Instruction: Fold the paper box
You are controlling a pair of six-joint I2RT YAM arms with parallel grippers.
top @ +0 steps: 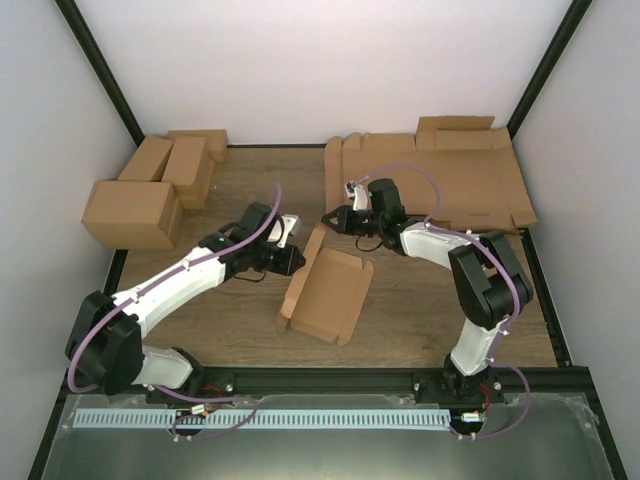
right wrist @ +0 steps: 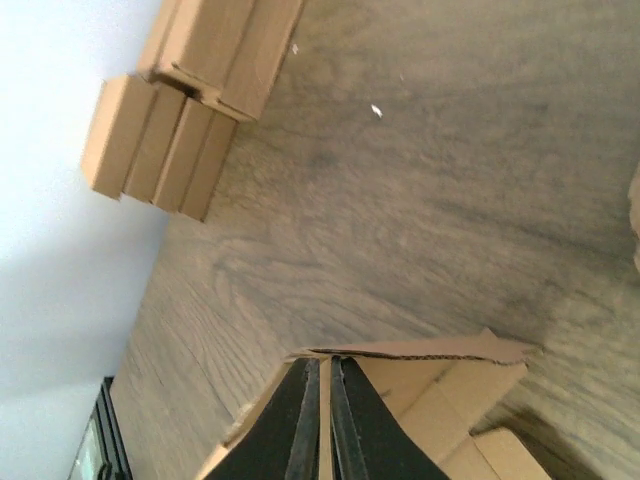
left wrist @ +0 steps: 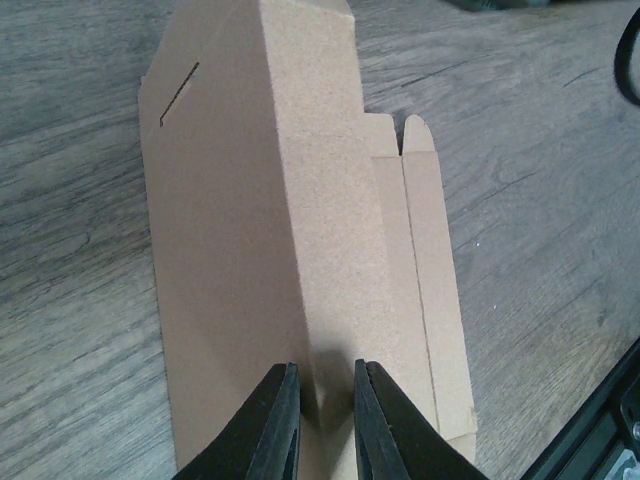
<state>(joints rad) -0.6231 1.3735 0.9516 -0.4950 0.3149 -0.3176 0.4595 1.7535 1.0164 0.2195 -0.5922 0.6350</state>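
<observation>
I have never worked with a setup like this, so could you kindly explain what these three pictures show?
Two white robot arms stand at a wooden table. One picture looks down from above; the other two come from cameras on each wrist. In the middle lies the paper box, half folded. The left pincer is closed on one of its walls; the right pincer is shut on a raised flap's edge. At the far left stand finished boxes, at the far right a pile of flat sheets.

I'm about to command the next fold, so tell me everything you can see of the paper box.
The paper box is plain brown cardboard, half folded, lying mid-table as a shallow open tray with a side wall raised and a slit in one panel. The left gripper pinches its left wall; the right gripper is shut on a thin flap at its far end.
</observation>
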